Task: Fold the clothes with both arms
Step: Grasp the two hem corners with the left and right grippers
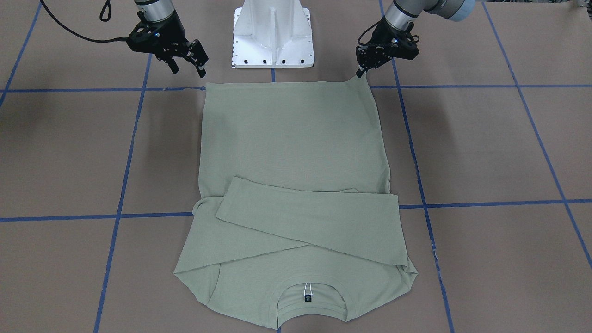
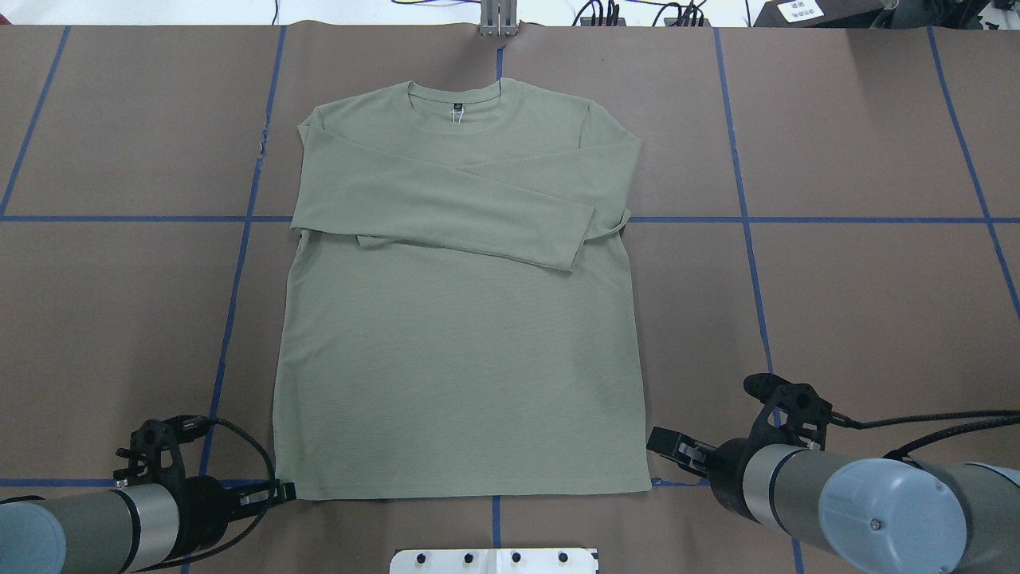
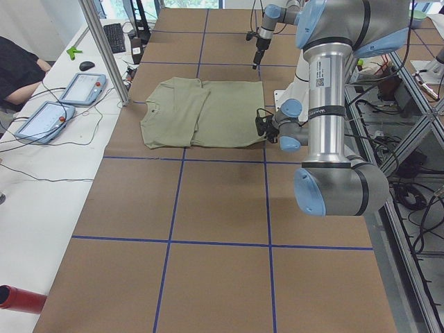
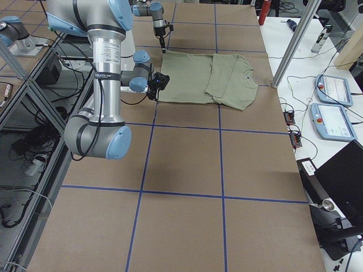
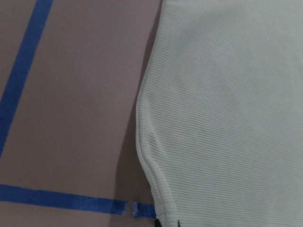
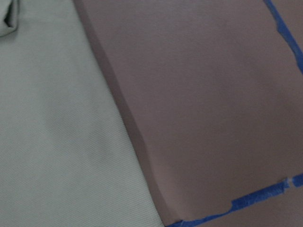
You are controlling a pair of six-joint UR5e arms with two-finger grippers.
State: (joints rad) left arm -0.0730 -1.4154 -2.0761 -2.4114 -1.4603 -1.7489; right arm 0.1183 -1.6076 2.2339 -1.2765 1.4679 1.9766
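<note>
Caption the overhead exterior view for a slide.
Sage long-sleeved shirt lying flat, sleeves folded across chest; left gripper pinches one hem corner, right gripper open beside the other.

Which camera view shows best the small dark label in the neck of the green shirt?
The exterior front-facing view: the small dark neck label of the pale sage-green long-sleeved knit shirt lies close to that camera. Overhead shows a dark speck; side views, nothing clear; wrist views, only cloth.

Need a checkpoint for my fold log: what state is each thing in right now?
shirt: lying flat, body not yet folded.
sleeves: both folded across the chest, overlapping.
left gripper: shut on the shirt at one end of its hem, cloth peaked up there.
right gripper: open, holding nothing, near the hem's other end.
</note>
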